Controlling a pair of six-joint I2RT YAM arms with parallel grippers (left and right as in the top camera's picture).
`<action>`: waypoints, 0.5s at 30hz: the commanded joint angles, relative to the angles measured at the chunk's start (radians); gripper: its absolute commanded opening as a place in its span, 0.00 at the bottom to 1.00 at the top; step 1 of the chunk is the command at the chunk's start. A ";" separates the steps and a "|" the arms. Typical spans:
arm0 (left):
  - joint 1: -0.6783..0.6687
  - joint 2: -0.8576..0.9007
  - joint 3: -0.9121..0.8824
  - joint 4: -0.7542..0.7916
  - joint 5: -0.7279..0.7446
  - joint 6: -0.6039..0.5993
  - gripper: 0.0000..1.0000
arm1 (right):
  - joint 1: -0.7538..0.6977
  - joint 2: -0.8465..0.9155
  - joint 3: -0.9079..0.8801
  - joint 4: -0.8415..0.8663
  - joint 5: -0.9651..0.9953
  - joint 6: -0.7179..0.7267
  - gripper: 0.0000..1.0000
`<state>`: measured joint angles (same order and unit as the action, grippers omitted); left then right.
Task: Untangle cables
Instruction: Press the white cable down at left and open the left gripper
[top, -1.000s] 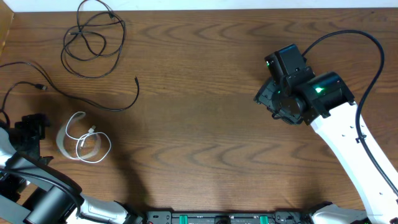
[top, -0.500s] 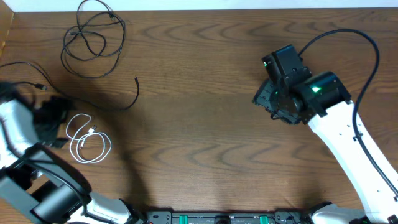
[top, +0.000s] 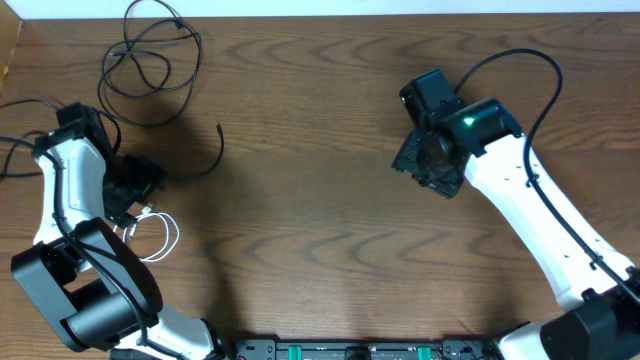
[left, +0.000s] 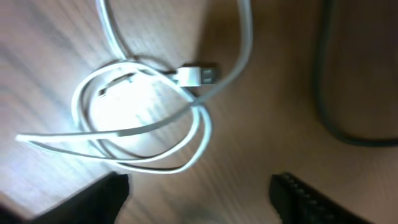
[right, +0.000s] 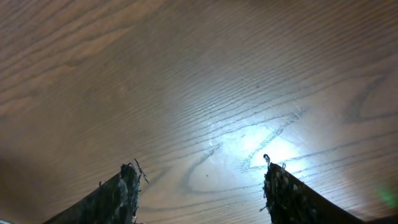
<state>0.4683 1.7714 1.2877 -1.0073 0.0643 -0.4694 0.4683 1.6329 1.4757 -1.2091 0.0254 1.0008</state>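
Note:
A coiled black cable (top: 150, 62) lies at the far left of the table. A second black cable (top: 215, 150) curves below it, its left part hidden under my left arm. The white cable (top: 160, 232) lies coiled at the left; the left wrist view shows its loops and plug (left: 200, 74) close up, with a stretch of black cable (left: 329, 93) to the right. My left gripper (top: 128, 192) hangs open just above the white cable and holds nothing (left: 199, 193). My right gripper (top: 420, 168) is open and empty over bare wood at the right (right: 199, 180).
A thick black cable (top: 520, 70) runs along my right arm. The table's far edge meets a white wall (top: 320, 8). A thin black lead (top: 15, 140) trails at the left edge.
My left arm has swung up and right, so the gripper now hangs over the white cable. My right gripper has shifted a little left and down.

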 joint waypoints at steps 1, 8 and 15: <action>-0.001 -0.020 -0.061 0.024 -0.058 0.024 0.66 | 0.005 0.008 -0.006 0.010 -0.010 -0.015 0.63; -0.003 -0.020 -0.208 0.177 -0.058 0.024 0.61 | 0.005 0.008 -0.006 0.019 -0.010 -0.015 0.63; -0.003 -0.019 -0.271 0.290 -0.132 0.021 0.58 | 0.005 0.008 -0.006 0.018 -0.010 -0.015 0.63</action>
<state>0.4683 1.7683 1.0218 -0.7319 0.0071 -0.4480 0.4690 1.6337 1.4757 -1.1885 0.0143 0.9985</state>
